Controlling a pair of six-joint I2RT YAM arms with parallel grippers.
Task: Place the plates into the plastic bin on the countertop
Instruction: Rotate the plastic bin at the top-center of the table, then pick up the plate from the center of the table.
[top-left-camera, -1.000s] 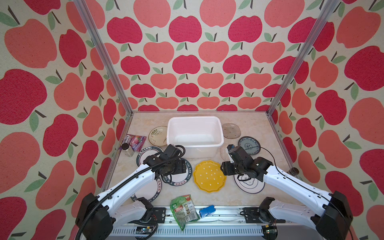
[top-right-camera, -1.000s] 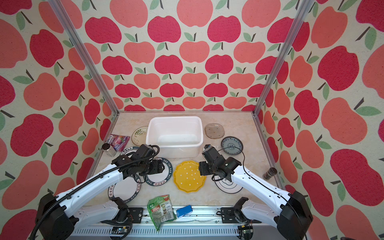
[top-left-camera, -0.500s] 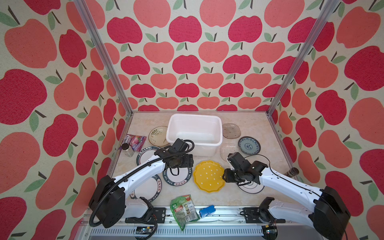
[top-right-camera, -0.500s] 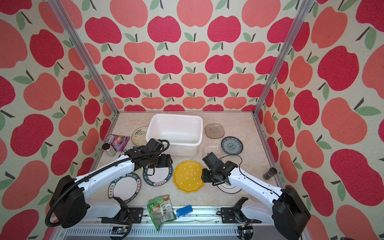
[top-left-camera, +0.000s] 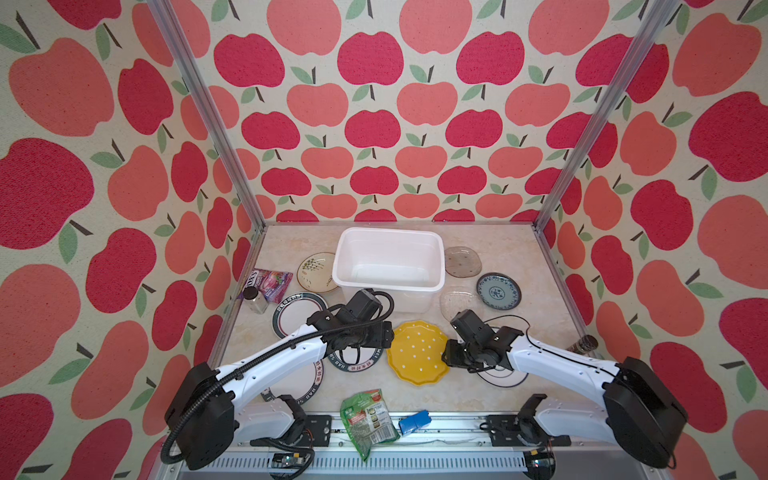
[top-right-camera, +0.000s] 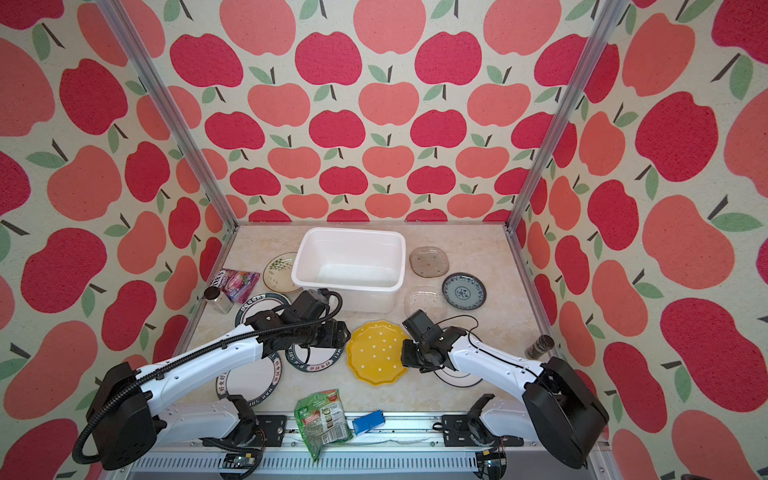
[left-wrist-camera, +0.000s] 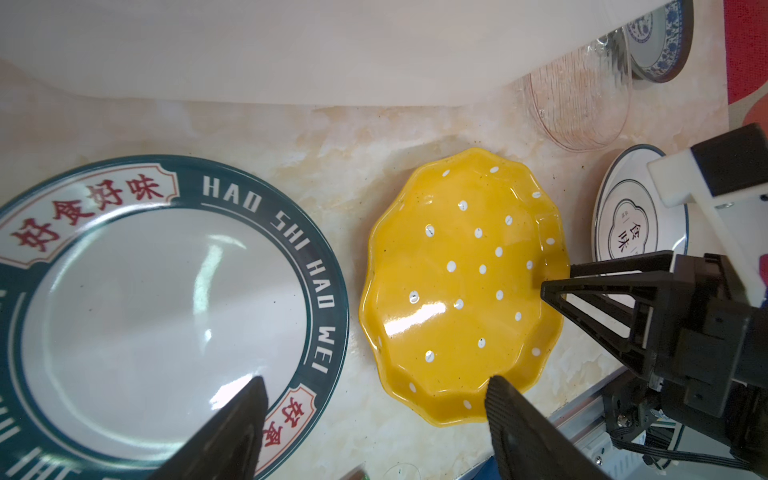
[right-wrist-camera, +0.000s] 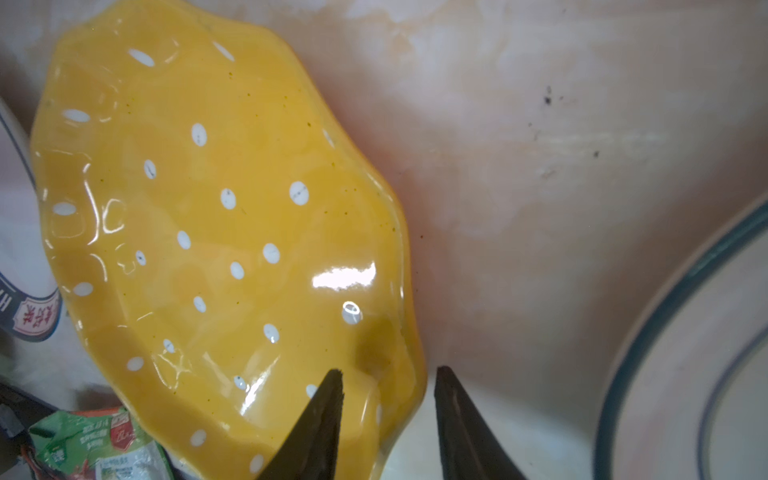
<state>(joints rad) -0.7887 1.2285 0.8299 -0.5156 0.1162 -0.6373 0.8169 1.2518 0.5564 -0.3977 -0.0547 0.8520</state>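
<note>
Yellow plate is straddled at its rim by the narrowed right hand; whether it is pinched cannot be told. The left hand is held wide above the lettered plate alongside. Other plates are spread on the bench around the plastic bin.

White bin on marbled countertop; plates flat around it

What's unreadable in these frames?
- Right hand contact with the yellow scalloped plate: right wrist view, jaws straddle its rim, touch unclear.
- White thin-ringed round plate: both top views, mostly under the right arm.
- Small dark jar near the right arm: top views, too small to identify.
- White translucent plastic bin: left wrist view, cut off by the frame edge.
</note>
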